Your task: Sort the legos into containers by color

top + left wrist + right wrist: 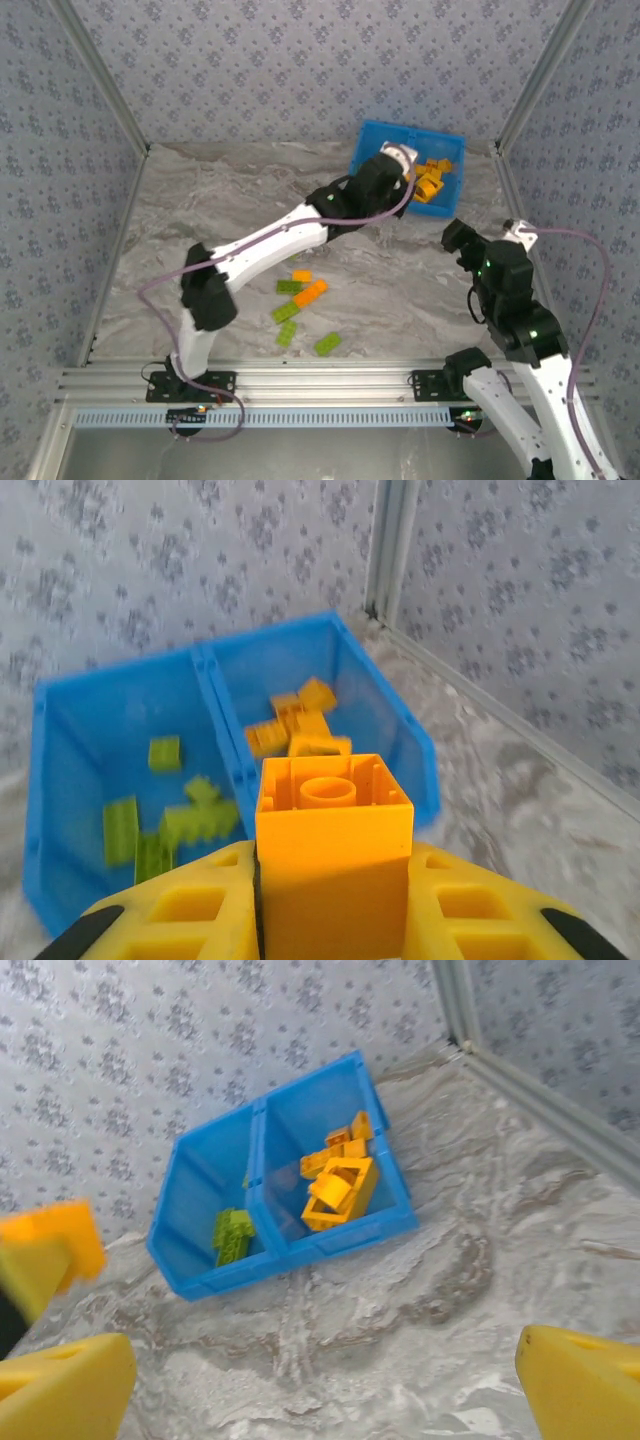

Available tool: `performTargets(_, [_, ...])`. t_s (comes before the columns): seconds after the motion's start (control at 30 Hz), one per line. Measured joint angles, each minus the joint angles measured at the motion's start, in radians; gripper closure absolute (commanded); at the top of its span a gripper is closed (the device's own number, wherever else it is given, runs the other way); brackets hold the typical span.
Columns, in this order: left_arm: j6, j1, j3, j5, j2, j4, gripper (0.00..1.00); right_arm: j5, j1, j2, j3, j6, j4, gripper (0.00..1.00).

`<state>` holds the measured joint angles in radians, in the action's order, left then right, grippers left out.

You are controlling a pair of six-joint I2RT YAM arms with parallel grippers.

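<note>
As left end effector clamps orange brick, blue tray ahead (bricks inside).

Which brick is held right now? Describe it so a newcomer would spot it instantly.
Start at the blue tray in the table's far right corner, where the left arm reaches. There the left gripper is shut on an orange brick, square with a hollow end. Unlike the orange bricks lying loose in the right compartment, it is clamped between yellow fingers.
</note>
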<state>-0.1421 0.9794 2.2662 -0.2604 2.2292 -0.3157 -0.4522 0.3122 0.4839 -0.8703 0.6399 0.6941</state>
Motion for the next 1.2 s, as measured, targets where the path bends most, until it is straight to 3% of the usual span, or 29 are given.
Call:
performTargets(0.17, [0.086,-0.048,0.439,0.034,0.349,0.026,0.90,-0.005,0.000,-0.022,0.005,0.000,0.044,0.00])
performTargets(0.23, [0.130,-0.063,0.524,0.036,0.444,0.060,0.92,-0.005,0.000,-0.021,0.005,0.000,0.050,0.00])
performTargets(0.53, [0.281,-0.069,0.493,0.095,0.565,0.235,0.84,0.002,0.000,-0.021,0.005,0.000,0.054,0.00])
performTargets(0.6, [0.298,-0.067,0.493,0.100,0.573,0.272,0.79,0.007,0.000,-0.021,0.005,0.000,0.054,0.00])
performTargets(0.77, [0.321,-0.065,0.502,0.100,0.587,0.322,0.50,0.022,0.000,-0.021,0.005,0.000,0.054,0.00])
performTargets(1.2, [0.245,-0.076,0.507,0.080,0.575,0.326,0.30,0.056,0.000,-0.009,0.002,0.000,0.055,0.00])
